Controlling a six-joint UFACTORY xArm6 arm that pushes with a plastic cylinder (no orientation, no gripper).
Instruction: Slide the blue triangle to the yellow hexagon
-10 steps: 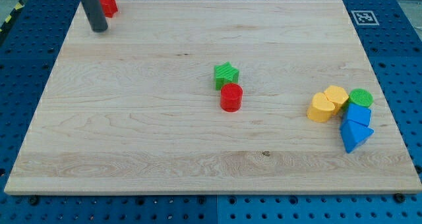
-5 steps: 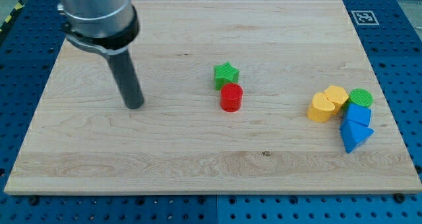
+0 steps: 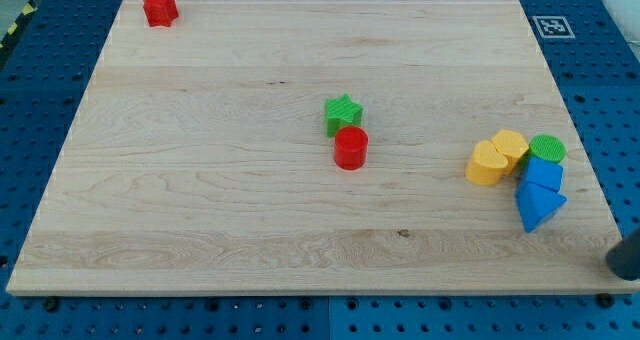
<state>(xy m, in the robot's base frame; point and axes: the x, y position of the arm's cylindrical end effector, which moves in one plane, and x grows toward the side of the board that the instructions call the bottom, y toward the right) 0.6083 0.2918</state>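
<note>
The blue triangle lies near the board's right edge, at the bottom of a cluster. The yellow hexagon sits at the cluster's upper left, touching a yellow rounded block. A second blue block lies between the triangle and the green cylinder. My tip shows as a dark blurred shape at the view's bottom right, over the board's corner, below and right of the blue triangle and apart from it.
A green star and a red cylinder sit together at the board's centre. A red block lies at the top left corner. A marker tag is at the top right corner of the wooden board.
My rod has swept from the board's top left, across the left middle, to the bottom right corner of the board. No block has moved.
</note>
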